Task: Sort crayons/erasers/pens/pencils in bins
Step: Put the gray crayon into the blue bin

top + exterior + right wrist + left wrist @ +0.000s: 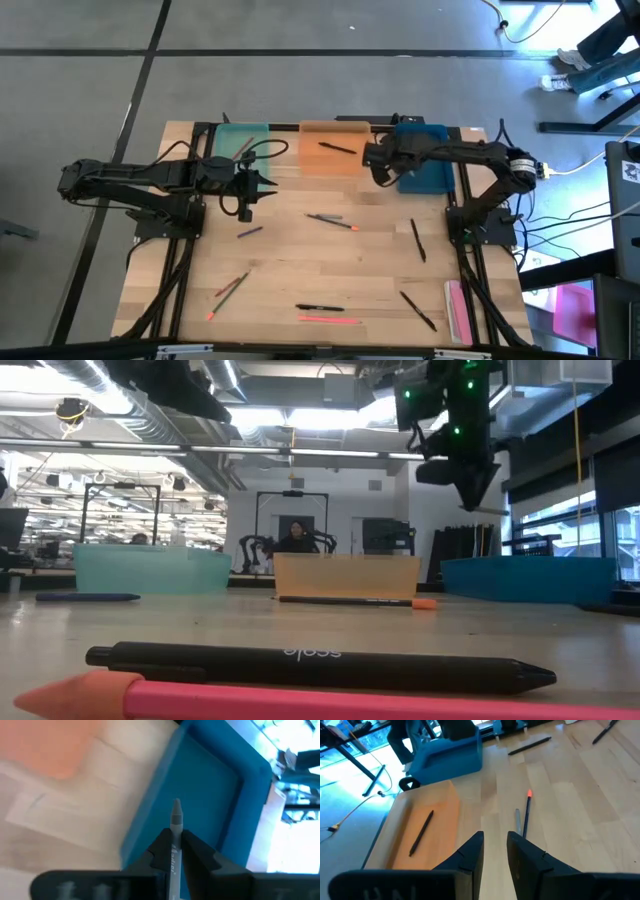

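Note:
Three bins stand along the far edge: teal [240, 150], orange [335, 155] with a black pen [338, 148] lying in it, and blue [425, 165]. My right gripper [380, 178] hangs above the gap between the orange and blue bins, shut on a thin grey stick [176, 817] with printing on it. In its wrist view the blue bin's wall [165, 785] lies below. My left gripper [495, 845] hovers near the teal bin, open, with nothing between its fingers. Loose black pens [418, 240] and pencils [335, 222] lie flat on the table. My right gripper pinches the grey stick between its two fingers, which slant down toward the blue bin. The stick runs along the fingers, and its pointed end [176, 810] juts out past the fingertips. It is lifted clear of table and bins.
More sticks lie on the near half: a black pen [320, 308], a pink-red pencil [330, 320], another black pen [418, 310], crossed pencils [230, 290] and a short purple stick [250, 232]. A wide pink strip [457, 305] lies at the near right.

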{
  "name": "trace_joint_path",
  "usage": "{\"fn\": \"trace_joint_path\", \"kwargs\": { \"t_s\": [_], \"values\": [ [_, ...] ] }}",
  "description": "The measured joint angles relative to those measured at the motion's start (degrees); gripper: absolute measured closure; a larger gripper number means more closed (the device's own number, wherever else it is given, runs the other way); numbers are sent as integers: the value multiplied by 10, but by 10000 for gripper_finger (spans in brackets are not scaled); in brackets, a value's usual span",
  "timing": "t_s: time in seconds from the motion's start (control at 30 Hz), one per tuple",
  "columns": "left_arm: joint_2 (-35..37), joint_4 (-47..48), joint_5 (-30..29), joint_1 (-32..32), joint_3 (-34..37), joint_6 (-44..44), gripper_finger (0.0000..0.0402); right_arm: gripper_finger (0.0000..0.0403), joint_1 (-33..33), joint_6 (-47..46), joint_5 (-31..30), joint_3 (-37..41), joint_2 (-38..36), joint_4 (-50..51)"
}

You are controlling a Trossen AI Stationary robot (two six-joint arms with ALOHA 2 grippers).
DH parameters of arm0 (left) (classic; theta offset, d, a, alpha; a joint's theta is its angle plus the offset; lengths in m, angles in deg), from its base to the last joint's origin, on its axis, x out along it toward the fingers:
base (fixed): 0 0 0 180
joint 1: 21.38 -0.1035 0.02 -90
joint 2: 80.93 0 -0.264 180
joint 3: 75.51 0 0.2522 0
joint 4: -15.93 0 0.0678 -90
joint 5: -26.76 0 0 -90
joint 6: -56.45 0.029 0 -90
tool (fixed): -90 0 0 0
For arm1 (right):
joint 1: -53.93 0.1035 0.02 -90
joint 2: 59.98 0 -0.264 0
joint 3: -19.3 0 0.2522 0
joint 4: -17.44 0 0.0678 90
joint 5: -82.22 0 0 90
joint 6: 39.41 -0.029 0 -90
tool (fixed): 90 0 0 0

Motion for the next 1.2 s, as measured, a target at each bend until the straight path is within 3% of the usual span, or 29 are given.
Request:
{"fn": "trace_joint_path", "kwargs": {
  "t_s": [0.27, 0.63, 1.2],
  "values": [
    [0, 0, 0, 0, 0, 0, 324, 363, -68, 11, 5, 63, 0, -66],
    [0, 1, 0, 0, 0, 0, 324, 363, -129, 71, 94, 176, 0, -222],
    [0, 1, 0, 0, 0, 0, 324, 363, -143, 66, 115, 192, 0, -239]
  ]
}}
